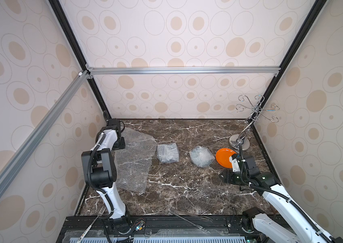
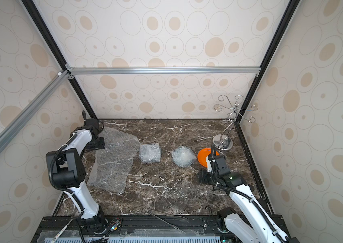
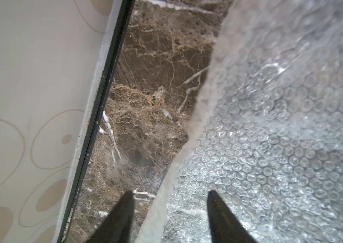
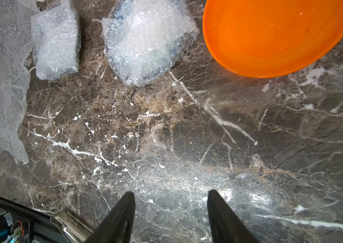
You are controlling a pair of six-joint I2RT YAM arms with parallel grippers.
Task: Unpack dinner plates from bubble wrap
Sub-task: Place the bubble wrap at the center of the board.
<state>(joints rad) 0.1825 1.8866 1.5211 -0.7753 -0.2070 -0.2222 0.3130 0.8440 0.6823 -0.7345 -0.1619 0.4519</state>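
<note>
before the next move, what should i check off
1. orange plate out of its wrap, bare on the table: ok
2. flat bubble wrap sheet laid out at the left side: ok
3. left gripper open above that sheet's edge, gripping nothing: ok
4. right gripper open and empty: ok
5. squarish bundle and rounder bundle unwrapped: not ok, both closed
6. which plate is in which bundle: cannot tell

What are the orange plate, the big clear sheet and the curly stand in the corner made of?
Orange plate: probably plastic, glossy; even bright colour with soft highlights.
Bubble wrap sheet: thin clear plastic film; see-through, with rows of small air bubbles.
Wire stand: polished metal, perhaps chrome or steel; mirror-bright wire and disc base.
</note>
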